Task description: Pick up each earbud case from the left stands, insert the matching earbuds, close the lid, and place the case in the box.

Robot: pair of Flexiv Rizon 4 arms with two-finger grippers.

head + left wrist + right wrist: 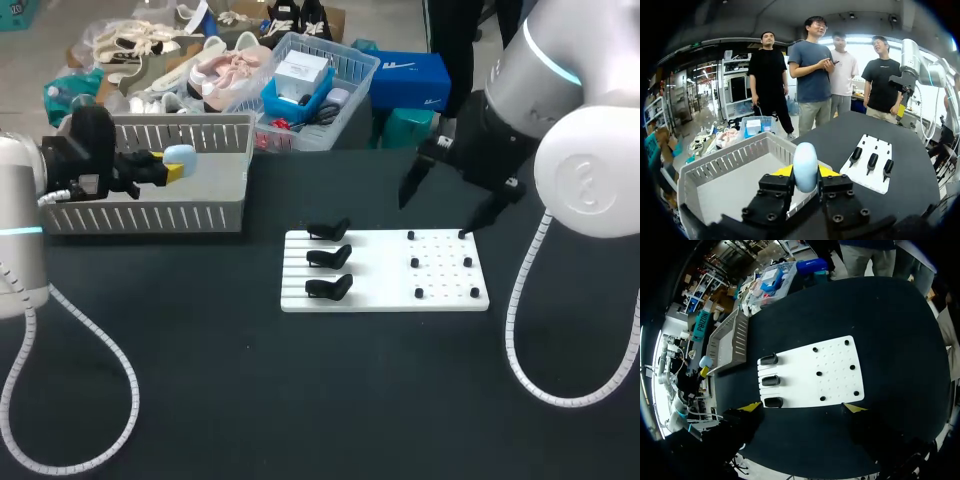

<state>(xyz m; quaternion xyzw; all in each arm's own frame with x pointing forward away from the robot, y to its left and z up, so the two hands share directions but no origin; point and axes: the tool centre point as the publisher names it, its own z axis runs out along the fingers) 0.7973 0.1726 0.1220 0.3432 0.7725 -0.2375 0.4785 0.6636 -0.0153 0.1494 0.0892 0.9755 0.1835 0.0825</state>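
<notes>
My left gripper (pixel 172 168) (pixel 805 172) is shut on a pale blue earbud case (pixel 180 156) (pixel 805 166) and holds it over the grey slatted box (pixel 150 215) (pixel 735 165). The white board (pixel 385 270) (pixel 867 167) (pixel 810 372) carries three black stands (pixel 328 260) (pixel 771 380) on its left half, all without cases, and small black pegs (pixel 440 265) (pixel 832 370) on its right half. My right gripper (pixel 445 205) (pixel 802 407) hangs open above the board's far right corner, with nothing between its fingers.
The grey box stands at the table's back left, left of the board. A white cable loop hangs from my left arm near the front left, and another cable (pixel 545 370) at the right.
</notes>
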